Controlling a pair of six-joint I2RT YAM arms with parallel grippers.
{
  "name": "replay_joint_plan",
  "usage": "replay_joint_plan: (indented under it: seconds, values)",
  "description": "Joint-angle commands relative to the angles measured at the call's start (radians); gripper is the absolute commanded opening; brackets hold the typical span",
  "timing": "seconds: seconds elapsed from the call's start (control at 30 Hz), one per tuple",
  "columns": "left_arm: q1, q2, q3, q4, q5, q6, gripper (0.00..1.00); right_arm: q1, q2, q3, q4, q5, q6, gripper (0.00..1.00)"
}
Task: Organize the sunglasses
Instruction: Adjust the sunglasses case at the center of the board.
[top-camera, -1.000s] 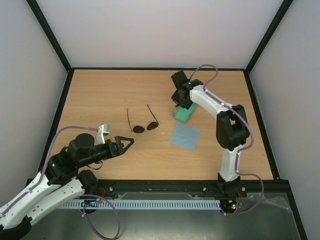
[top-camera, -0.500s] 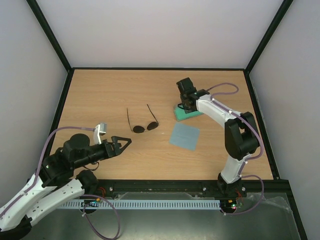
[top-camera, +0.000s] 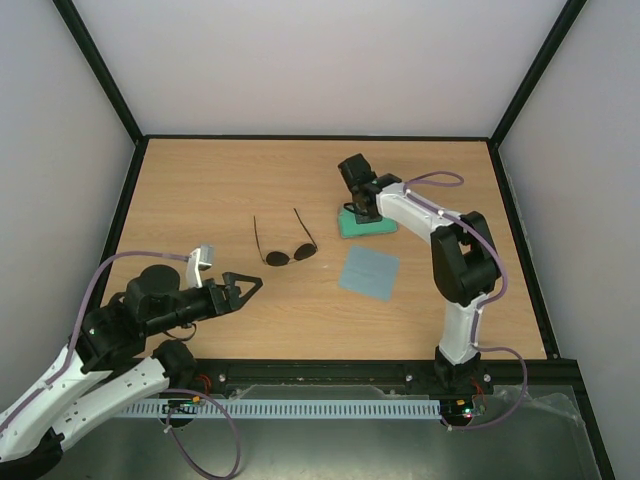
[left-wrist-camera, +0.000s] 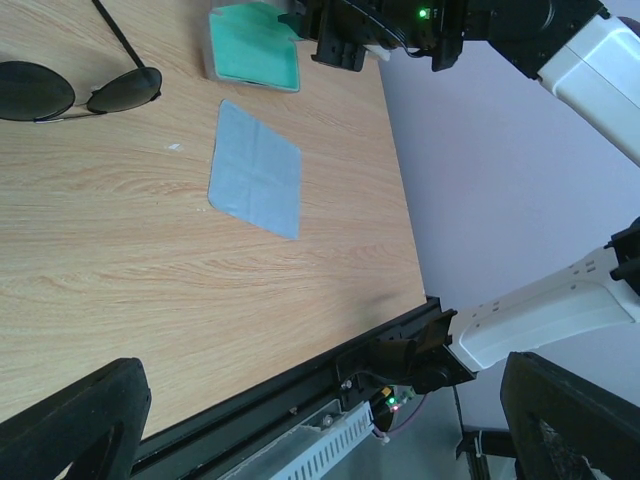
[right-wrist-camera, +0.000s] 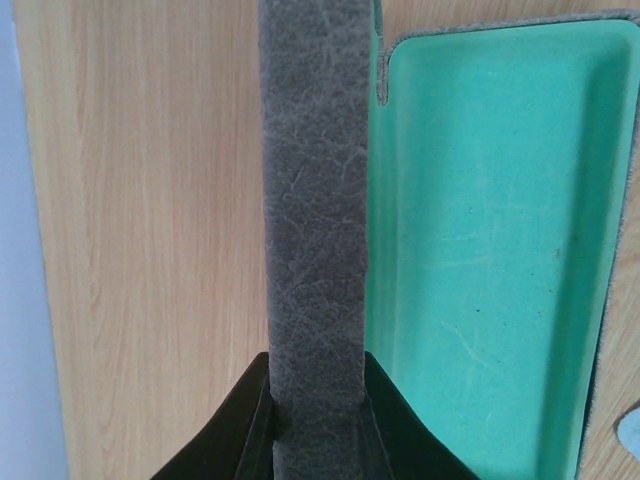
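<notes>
Over the last second the right gripper (top-camera: 360, 207) has shifted a little to the left, and the case (top-camera: 368, 226), tipped up earlier, now lies flat and open with its green lining facing up. That gripper is clamped on the grey flap (right-wrist-camera: 315, 200) of the case, which runs up between its two fingers, the green tray just to the right of it. On the left, near side the left gripper (top-camera: 250, 290) has hardly moved; it hovers with its jaws spread wide and nothing between them. Its tips point toward the sunglasses (top-camera: 286, 254), which lie on the table (top-camera: 200, 190) near the middle, lenses on the near side and both thin arms unfolded toward the far side. They touch neither gripper. A blue-grey cloth (top-camera: 369, 272) lies flat to their right, just nearer than the case
</notes>
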Motion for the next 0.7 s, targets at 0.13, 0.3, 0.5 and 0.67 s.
replay_joint_plan:
  seconds: [0.13,0.3,0.5,0.67]
  values:
    - [0.005,-0.007,0.026,-0.033,0.01,0.014,0.99,0.007,0.038,0.069,-0.091,0.048,0.033,0.18]
    - [0.005,-0.008,0.026,-0.035,0.006,0.013,0.99,0.008,0.045,0.061,-0.067,0.042,0.018,0.32]
    - [0.005,-0.003,0.017,-0.028,0.01,0.012,0.99,0.008,0.045,0.031,-0.043,0.035,0.01,0.34]
    - [0.005,0.0,0.01,-0.019,0.01,0.012,0.99,0.008,0.047,0.027,-0.032,0.03,-0.005,0.35]
